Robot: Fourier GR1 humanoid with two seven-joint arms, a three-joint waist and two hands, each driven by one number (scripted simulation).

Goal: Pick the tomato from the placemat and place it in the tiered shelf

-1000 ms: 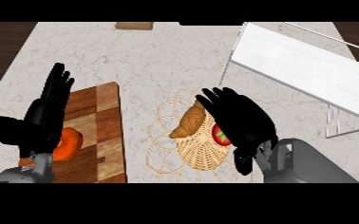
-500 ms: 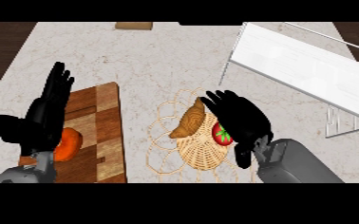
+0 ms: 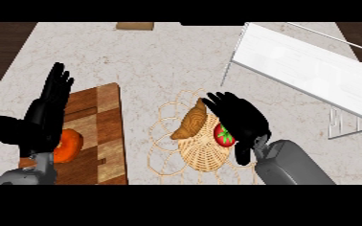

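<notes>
A red tomato (image 3: 224,135) with a green stem lies on a round woven placemat (image 3: 173,115) in the lower middle of the counter. My right hand (image 3: 239,119) hovers over it with fingers spread, covering part of it. The white tiered shelf (image 3: 297,64) stands at the upper right, apart from the hand. At the left edge my left hand (image 3: 44,112) rests open, fingers up, over the wooden board.
A brown croissant (image 3: 189,122) lies on the placemat just left of the tomato. A wooden cutting board (image 3: 102,129) at the left carries an orange fruit (image 3: 66,145), partly hidden by my left hand. A small wooden block (image 3: 134,26) sits at the counter's far edge.
My right hand has barely moved over the tomato. The left hand has stayed where it was.
</notes>
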